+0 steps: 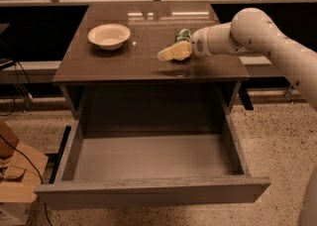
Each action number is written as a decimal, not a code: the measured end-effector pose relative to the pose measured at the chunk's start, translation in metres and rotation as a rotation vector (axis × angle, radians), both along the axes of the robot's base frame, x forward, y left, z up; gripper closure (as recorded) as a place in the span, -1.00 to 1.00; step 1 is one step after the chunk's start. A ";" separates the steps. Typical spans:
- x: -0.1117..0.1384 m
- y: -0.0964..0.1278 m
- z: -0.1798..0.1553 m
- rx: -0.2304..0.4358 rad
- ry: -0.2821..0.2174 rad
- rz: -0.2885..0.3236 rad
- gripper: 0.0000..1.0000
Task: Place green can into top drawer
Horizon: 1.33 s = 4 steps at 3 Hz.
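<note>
The green can [183,34] shows only partly, dark green with whitish marks, behind the cream fingers [173,51] of my gripper [166,54]. The gripper is open by the can, a little above the right half of the brown cabinet top [124,61]. The arm reaches in from the right. The top drawer [148,193] is pulled wide open below the cabinet top, and its grey floor [148,155] is bare. The gripper is above and behind the drawer's opening.
A cream bowl [109,35] sits on the left of the cabinet top. A cardboard box with cables [15,175] stands on the floor at the lower left. A railing and glass run behind the cabinet.
</note>
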State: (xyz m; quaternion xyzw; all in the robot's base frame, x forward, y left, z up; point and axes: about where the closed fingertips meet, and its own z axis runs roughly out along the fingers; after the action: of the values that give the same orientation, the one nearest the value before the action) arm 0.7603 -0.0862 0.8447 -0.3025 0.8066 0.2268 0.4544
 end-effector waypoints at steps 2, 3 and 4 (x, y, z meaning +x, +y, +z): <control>0.027 0.007 -0.021 0.015 0.089 -0.021 -0.49; 0.027 0.008 -0.019 -0.005 0.096 -0.027 0.01; 0.015 0.010 -0.001 -0.043 0.056 -0.012 0.47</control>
State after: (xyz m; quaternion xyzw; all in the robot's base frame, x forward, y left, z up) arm 0.7754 -0.0767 0.8440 -0.3011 0.8253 0.2150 0.4265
